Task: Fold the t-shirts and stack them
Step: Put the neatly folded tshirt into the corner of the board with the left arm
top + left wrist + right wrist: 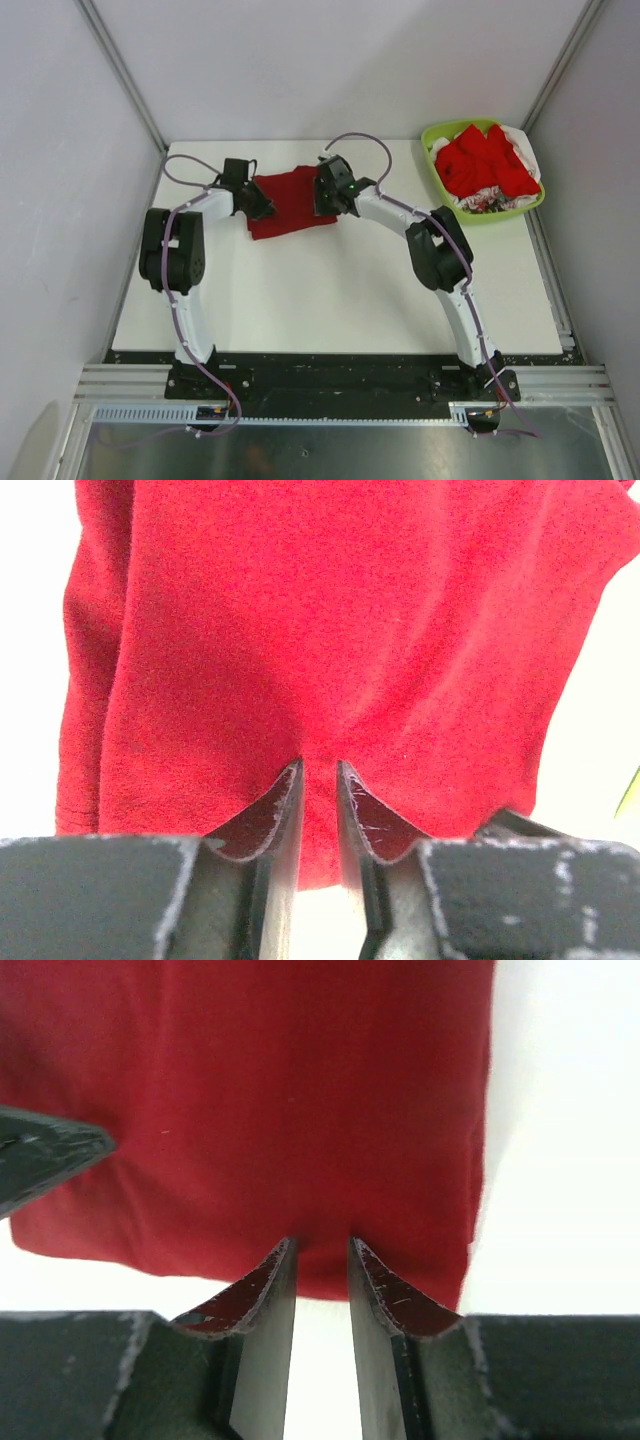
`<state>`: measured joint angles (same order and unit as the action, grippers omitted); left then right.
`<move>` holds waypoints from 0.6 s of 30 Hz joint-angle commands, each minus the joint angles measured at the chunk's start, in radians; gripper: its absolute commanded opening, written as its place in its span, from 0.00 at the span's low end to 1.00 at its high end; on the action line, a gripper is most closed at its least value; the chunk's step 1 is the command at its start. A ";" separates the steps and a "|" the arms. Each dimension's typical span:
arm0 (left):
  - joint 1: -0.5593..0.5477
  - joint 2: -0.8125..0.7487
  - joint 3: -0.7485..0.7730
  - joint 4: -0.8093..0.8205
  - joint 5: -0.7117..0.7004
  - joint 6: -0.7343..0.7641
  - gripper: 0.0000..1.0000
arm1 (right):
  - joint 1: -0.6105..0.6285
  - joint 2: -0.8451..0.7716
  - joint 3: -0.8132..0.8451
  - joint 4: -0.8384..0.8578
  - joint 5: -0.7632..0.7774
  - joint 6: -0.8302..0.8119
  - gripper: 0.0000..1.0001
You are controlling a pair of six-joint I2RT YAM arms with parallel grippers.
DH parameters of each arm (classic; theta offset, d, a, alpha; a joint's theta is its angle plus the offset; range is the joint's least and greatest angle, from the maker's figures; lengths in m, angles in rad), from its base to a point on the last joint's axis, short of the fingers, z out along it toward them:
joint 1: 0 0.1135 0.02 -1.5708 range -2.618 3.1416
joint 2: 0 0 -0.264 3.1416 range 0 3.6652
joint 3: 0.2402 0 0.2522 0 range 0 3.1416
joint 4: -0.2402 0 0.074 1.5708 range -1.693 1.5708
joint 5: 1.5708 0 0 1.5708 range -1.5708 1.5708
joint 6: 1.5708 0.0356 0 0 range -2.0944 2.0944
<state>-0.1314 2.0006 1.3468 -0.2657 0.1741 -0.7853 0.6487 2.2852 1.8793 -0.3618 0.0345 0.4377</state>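
Left gripper (318,772): jaws narrow, set at the left edge of the dark crimson t-shirt (292,202), with cloth lying between them; a firm pinch cannot be told. The shirt lies folded flat on the tabletop (330,290), far centre, plain and lightly creased. Right gripper (322,1245): jaws narrow, hem between the tips at the shirt's right edge; grip cannot be told. Far right, a lime-green basket (432,150) holds bright red t-shirts (485,160) heaped over white fabric (522,140).

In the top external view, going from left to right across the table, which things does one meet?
left claw → dark crimson t-shirt → right claw → lime-green basket, with the red t-shirts inside it.
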 commanded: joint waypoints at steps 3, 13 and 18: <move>-0.028 -0.076 0.043 -0.009 0.049 0.021 0.28 | -0.040 0.051 -0.008 -0.016 -0.064 0.047 0.31; -0.138 -0.057 0.103 -0.010 0.056 -0.032 0.35 | -0.082 -0.060 0.002 -0.064 -0.019 0.077 0.39; -0.183 -0.042 0.140 -0.018 -0.050 -0.005 0.50 | -0.153 -0.207 -0.081 -0.048 0.030 0.108 0.45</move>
<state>-0.2886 1.9766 1.4273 -0.2794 0.2012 -0.8047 0.5648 2.2616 1.8397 -0.4145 0.0044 0.5072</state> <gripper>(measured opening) 0.457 0.439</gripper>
